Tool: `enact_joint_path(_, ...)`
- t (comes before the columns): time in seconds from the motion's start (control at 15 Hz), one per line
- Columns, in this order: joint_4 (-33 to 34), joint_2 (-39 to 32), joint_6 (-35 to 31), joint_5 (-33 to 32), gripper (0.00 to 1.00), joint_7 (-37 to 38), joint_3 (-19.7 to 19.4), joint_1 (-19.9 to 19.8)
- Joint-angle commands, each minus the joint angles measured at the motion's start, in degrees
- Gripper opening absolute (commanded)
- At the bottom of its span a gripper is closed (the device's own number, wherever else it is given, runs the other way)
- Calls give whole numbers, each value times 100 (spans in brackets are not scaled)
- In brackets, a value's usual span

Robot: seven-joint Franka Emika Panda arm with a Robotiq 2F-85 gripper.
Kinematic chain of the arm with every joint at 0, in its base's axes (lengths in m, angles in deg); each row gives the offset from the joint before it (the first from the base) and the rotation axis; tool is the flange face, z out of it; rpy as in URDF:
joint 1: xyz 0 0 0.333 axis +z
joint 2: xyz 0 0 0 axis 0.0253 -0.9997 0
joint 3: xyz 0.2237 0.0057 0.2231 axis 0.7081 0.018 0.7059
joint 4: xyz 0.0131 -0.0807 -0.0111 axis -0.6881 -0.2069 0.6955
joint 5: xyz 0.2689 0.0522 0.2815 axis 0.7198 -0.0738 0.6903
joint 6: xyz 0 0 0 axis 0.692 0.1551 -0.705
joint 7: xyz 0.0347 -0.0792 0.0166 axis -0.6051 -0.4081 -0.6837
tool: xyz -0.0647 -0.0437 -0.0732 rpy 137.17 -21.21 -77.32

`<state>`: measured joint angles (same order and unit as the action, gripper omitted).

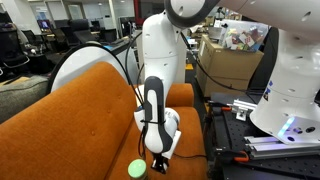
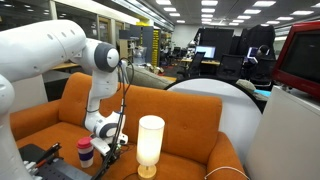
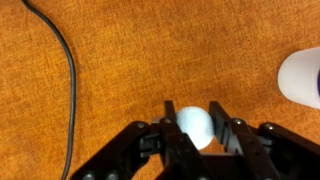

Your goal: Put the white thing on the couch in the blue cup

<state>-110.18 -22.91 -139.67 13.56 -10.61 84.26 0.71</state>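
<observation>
In the wrist view my gripper (image 3: pixel 200 128) has its two black fingers closed against both sides of the small white round thing (image 3: pixel 196 125), just over the orange-brown couch (image 3: pixel 150 50) seat. In both exterior views the gripper (image 1: pixel 160 160) (image 2: pixel 118 146) points down at the couch (image 1: pixel 80 110) seat (image 2: pixel 180 115). The white thing is hidden by the gripper there. A white cup (image 2: pixel 85 153) with a dark blue band and a red top stands at the seat's edge, a little way from the gripper.
The green round thing (image 1: pixel 137 169) beside the gripper is the lamp's top. A tall white lamp (image 2: pixel 150 145) stands close to the gripper, and its black cord (image 3: pixel 65 70) runs across the seat. A pale rounded object (image 3: pixel 303 78) shows at the wrist view's edge.
</observation>
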Motion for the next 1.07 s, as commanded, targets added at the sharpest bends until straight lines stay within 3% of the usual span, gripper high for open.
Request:
enact_joint_path(0.0,-987,842,-654,-86,13,44,4,36)
enact_joint_path(0.2,-1548,1437,-1442,-104,13,32,208,5)
enact_joint_path(0.47,-1895,2061,-2058,-224,13,83,505,248)
enact_joint_path(0.8,-1607,2196,-2043,-371,13,142,713,852)
enact_joint_path(1.0,-1191,1958,-1784,-406,13,138,627,1338)
